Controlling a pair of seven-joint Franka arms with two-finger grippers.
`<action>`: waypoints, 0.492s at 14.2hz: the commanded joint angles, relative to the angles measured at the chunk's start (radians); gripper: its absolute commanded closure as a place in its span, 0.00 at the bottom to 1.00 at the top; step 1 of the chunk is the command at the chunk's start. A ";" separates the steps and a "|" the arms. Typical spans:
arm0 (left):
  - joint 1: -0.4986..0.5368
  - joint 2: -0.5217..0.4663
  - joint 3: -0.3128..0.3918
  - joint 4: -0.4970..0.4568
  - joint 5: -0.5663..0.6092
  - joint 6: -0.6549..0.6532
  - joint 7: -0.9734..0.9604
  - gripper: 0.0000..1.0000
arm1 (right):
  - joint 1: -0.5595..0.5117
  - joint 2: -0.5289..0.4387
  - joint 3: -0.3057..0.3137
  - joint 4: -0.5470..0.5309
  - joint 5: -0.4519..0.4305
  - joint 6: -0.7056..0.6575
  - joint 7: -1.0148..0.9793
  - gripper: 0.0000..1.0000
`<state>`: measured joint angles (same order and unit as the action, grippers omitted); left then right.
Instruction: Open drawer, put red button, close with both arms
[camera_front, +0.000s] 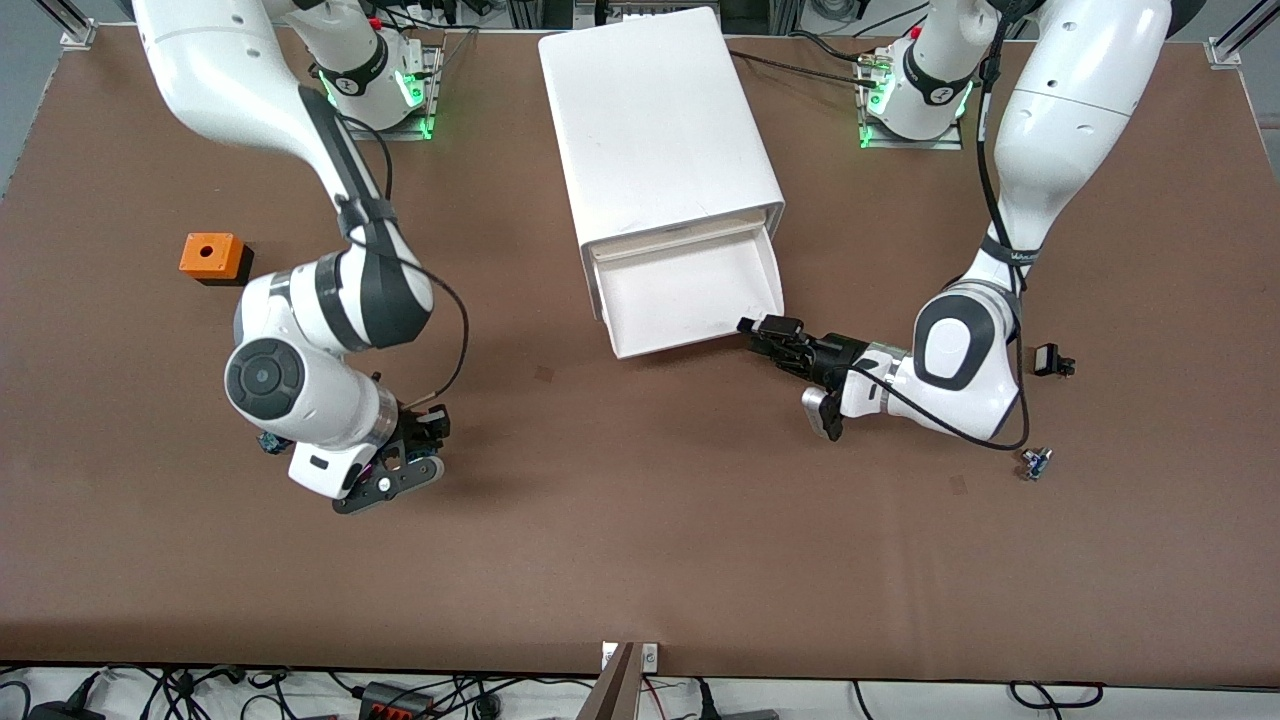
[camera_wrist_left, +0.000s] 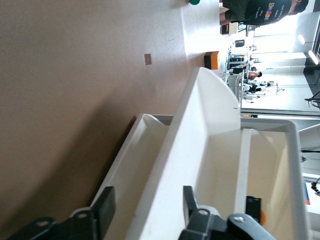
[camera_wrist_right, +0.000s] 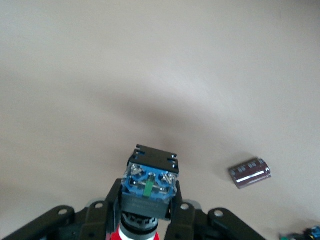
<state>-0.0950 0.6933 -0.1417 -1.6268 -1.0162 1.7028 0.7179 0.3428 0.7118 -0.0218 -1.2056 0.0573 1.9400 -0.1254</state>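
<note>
Surface: brown surface (camera_front: 640, 520), white cabinet (camera_front: 655, 130) at 12 o'clock.
Drawer: drawer (camera_front: 690, 295) pulled out.
My left jaws (camera_front: 752, 327): parted astride its front wall.
My right jaws (camera_wrist_right: 145, 212): clamped on red button (camera_wrist_right: 149, 187), at 8 o'clock.

Orange box (camera_front: 211, 256) with top hole, well apart from right gripper, toward base side. Small black part (camera_front: 1050, 360) and tiny blue-black component (camera_front: 1035, 463) near left arm's wrist. Dark cylindrical capacitor (camera_wrist_right: 249, 173) beside right gripper.
</note>
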 joint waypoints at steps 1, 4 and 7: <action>0.012 -0.072 0.017 0.016 0.074 -0.071 -0.142 0.00 | 0.071 -0.014 -0.007 0.084 0.012 -0.097 -0.008 1.00; 0.014 -0.127 0.017 0.106 0.313 -0.141 -0.337 0.00 | 0.172 -0.060 -0.004 0.087 0.010 -0.122 -0.005 1.00; 0.012 -0.130 0.017 0.240 0.618 -0.241 -0.431 0.00 | 0.278 -0.066 -0.006 0.089 0.012 -0.115 0.091 1.00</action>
<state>-0.0764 0.5593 -0.1298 -1.4707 -0.5512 1.5226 0.3432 0.5662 0.6529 -0.0177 -1.1229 0.0595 1.8363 -0.0881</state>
